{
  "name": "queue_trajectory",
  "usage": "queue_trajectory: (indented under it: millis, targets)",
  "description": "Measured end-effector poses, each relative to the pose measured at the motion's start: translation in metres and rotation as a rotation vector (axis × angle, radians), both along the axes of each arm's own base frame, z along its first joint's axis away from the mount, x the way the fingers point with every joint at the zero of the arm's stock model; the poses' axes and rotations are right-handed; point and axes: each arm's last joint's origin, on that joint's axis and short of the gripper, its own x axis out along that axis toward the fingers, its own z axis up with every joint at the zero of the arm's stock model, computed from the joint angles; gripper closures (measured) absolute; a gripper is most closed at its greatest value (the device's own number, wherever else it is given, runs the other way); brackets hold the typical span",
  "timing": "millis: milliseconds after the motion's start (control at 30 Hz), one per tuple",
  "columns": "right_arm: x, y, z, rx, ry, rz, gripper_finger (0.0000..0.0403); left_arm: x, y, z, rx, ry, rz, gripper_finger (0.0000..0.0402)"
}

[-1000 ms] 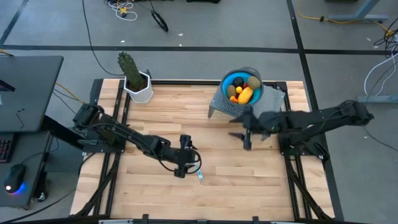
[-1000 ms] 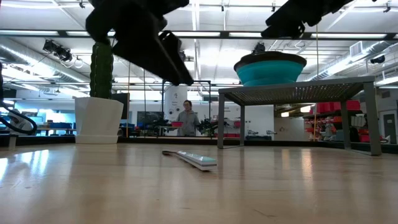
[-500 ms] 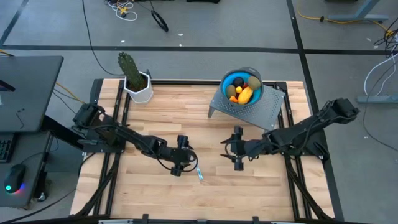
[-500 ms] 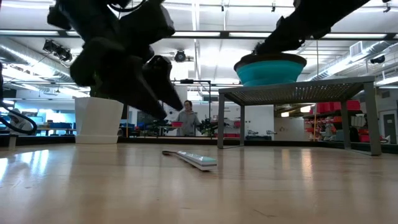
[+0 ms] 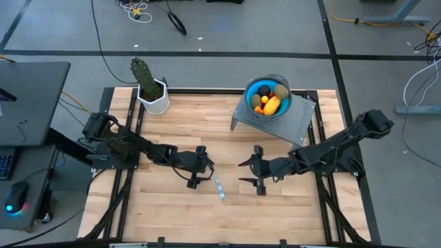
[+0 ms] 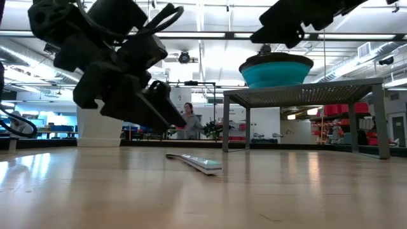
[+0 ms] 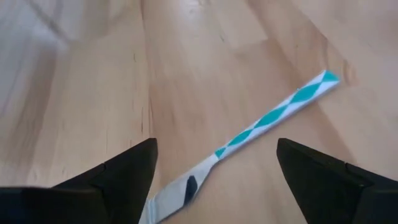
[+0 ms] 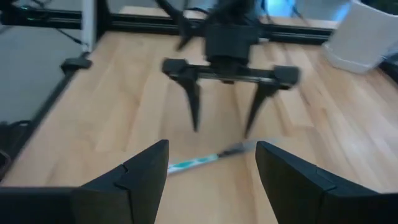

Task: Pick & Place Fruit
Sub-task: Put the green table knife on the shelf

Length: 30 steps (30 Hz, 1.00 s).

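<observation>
So, nearest thing on the table [image 5: 179,131] is the knife [image 5: 220,189], lying flat on the wood with its teal-and-white patterned part showing in the left wrist view [image 7: 273,115]. The left gripper [image 5: 200,173] sits just beside it, fingers spread wide, nothing between them; the knife lies ahead of the jaw gap and slants across it, one end passing close to one fingertip. The right gripper [image 5: 249,172] is on the opposite side of the knife, also spread wide and empty, pointing at the left one; in its wrist view the knife [image 8: 211,157] lies across the gap between its fingers and the left gripper [image 8: 225,118] faces it from beyond. The left gripper is low over the wood, the right one well above it; neither touches the table. The fruit [image 5: 269,98] is well away from both jaws, behind the right gripper: all pieces sit in the teal bowl [image 5: 252,89] on the perforated metal stand [image 5: 289,122] at the far side of the table. Yellow oblong, dark ball, olive ovals and small orange pieces are piled together. Far left corner has the cactus [image 5: 143,77] in its white pot [image 5: 156,102]. A person [image 6: 189,121] stands in the room beyond.
</observation>
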Motion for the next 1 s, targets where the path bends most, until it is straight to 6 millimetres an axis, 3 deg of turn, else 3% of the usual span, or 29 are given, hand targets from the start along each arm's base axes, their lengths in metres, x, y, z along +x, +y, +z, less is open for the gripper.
queue_trajectory:
  millis: [267, 433, 767, 1000]
  targets:
    - [0.017, 0.009, -0.022, -0.05, 0.001, 0.062, 0.0151, -0.006, 0.005, -0.006, 0.021, 0.02, 0.142, 0.0133]
    - [0.02, 0.009, -0.025, -0.071, -0.004, 0.069, 0.0151, -0.007, 0.009, -0.007, 0.036, 0.017, 0.275, 0.019]
    - [0.023, 0.008, -0.019, -0.034, -0.066, 0.042, 0.0151, -0.007, 0.007, -0.008, -0.032, 0.029, 0.244, 0.0386]
    - [0.028, 0.011, -0.024, -0.009, -0.073, 0.067, 0.0151, -0.006, 0.008, -0.008, -0.008, 0.017, 0.271, 0.0393]
